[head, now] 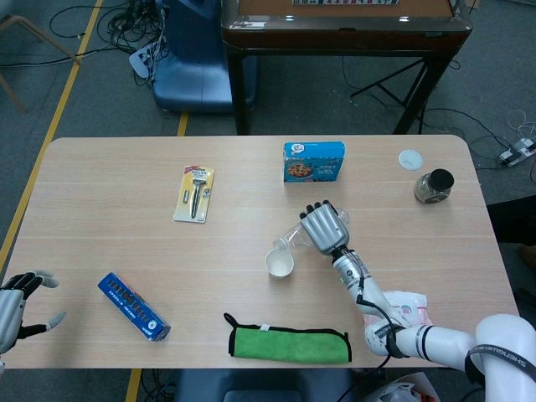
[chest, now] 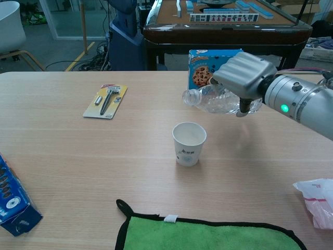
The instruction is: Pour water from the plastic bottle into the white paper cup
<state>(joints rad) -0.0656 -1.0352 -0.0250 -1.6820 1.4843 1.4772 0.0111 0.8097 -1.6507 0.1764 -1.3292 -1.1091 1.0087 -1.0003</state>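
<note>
- Right hand point(chest: 243, 78) grips the plastic bottle point(chest: 216, 99), fingers wrapped over its body; bottle is off the desk point(head: 109, 193), tipped near horizontal, open mouth pointing toward the robot's left.
- Bottle mouth sits above and just short of the white paper cup point(chest: 189, 143); no contact between them. Can't tell if any water is flowing.
- Cup stands upright near desk centre, slightly toward the near edge.
- Left hand point(head: 15, 308) at the near left corner, fingers spread, holding nothing.
- Green cloth point(head: 289, 343) along the near edge, in front of the cup.
- Cookie box point(head: 314, 161) toward the far edge; razor pack point(head: 194, 193) left of it.
- Blue box point(head: 133, 306) near the left hand.
- Jar point(head: 434, 186) by the right edge.
</note>
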